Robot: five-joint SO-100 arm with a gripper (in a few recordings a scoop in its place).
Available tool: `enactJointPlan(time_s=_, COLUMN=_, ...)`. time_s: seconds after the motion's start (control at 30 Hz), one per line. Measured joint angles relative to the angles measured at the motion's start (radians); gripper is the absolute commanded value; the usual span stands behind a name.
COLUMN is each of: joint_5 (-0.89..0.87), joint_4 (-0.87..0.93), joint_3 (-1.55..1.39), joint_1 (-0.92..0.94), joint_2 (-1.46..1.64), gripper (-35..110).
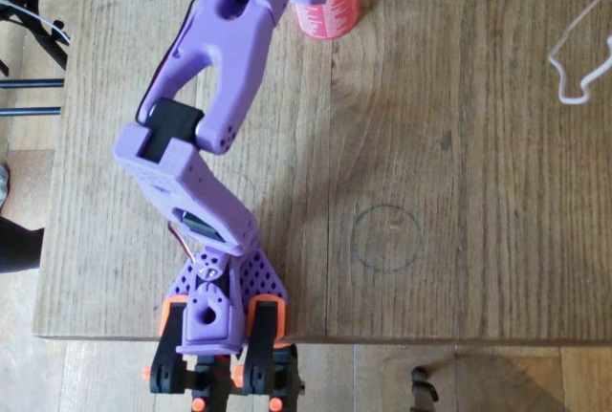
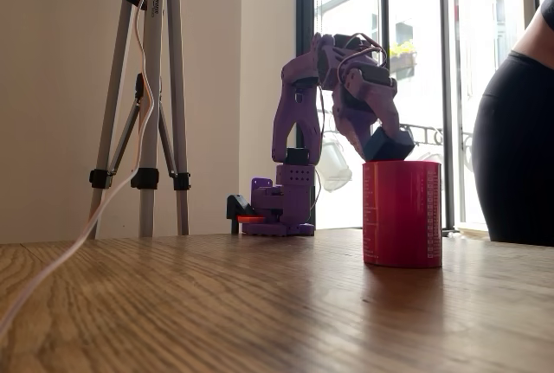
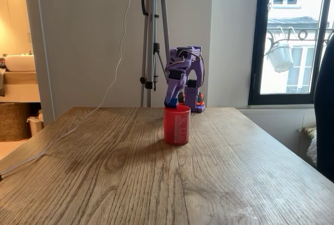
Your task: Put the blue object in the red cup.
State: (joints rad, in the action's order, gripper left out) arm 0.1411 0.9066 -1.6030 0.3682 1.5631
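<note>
Behind red cup, tripod; gripper seemingly shut.

A white cord lies in a loop near the right edge of the wood counter in the overhead view. A drawn ring marks the counter near its far edge. Past the far edge stands a tripod. A person stands by the window. A white pot hangs outside.
</note>
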Motion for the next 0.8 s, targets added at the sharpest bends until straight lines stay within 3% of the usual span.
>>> enactJointPlan(time_s=0.07, joint_5=0.000, joint_4=0.000, joint_3=0.000, joint_1=0.002, joint_2=0.000, gripper=3)
enactJointPlan(time_s=0.17, joint_5=0.000, joint_4=0.000, joint_3=0.000, joint_1=0.002, joint_2=0.000, gripper=46)
enactJointPlan(time_s=0.23, joint_5=0.000, joint_4=0.000, joint_3=0.000, joint_1=0.002, joint_2=0.000, gripper=58)
enactJointPlan(time_s=0.8, joint_5=-0.006, joint_4=0.057, joint_3=0.000, joint_1=0.002, joint_2=0.000, gripper=57)
